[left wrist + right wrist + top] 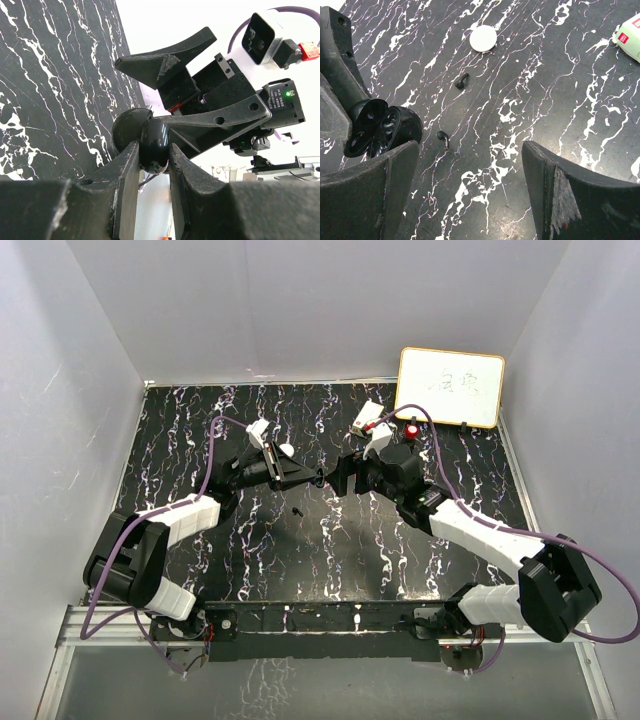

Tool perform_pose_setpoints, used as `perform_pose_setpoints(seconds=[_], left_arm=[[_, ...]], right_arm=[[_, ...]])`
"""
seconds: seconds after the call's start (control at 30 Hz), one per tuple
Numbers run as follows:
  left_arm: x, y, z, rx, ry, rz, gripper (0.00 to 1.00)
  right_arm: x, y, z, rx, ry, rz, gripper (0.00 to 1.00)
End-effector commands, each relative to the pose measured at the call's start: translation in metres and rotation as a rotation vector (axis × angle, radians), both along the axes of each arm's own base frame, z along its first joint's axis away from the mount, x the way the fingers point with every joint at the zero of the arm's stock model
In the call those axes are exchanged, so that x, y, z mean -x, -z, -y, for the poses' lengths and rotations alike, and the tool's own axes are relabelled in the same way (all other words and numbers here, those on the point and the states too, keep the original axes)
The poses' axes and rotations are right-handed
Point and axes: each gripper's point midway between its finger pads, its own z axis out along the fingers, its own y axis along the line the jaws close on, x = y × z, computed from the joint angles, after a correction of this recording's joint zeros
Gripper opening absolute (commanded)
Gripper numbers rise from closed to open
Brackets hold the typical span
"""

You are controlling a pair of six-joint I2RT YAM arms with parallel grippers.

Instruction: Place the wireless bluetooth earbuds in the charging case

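I'm looking at the black marbled tabletop (200,420), with both arms meeting mid-frame in the top view. The left end effector (152,152) is clamped narrow on the open black charging case (375,127). The right end effector (470,150) is spread wide right beside it and grips nothing. In the right wrist view, a white round puck (483,38) sits top centre, and two black earbuds lie loose on the tabletop outside the case: the upper earbud (461,81) is below-left of the puck, and the lower earbud (443,136) is just right of the case at mid-left.
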Motion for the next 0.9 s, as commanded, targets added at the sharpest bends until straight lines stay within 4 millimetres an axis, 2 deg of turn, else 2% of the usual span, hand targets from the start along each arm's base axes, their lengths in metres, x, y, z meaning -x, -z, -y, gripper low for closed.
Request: perform_pose_setpoints(seconds=[0.0, 0.47, 0.87], left_arm=[[0.011, -0.018, 0.004, 0.042, 0.055, 0.058, 0.0], [0.012, -0.013, 0.004, 0.041, 0.053, 0.041, 0.0], [0.015, -0.002, 0.003, 0.037, 0.051, 0.016, 0.09]], right_arm=[[-0.006, -0.028, -0.013, -0.067, -0.027, 0.064, 0.83], [-0.009, -0.035, -0.019, -0.088, -0.045, 0.082, 0.83], [-0.01, -0.036, -0.023, -0.091, -0.052, 0.079, 0.83]])
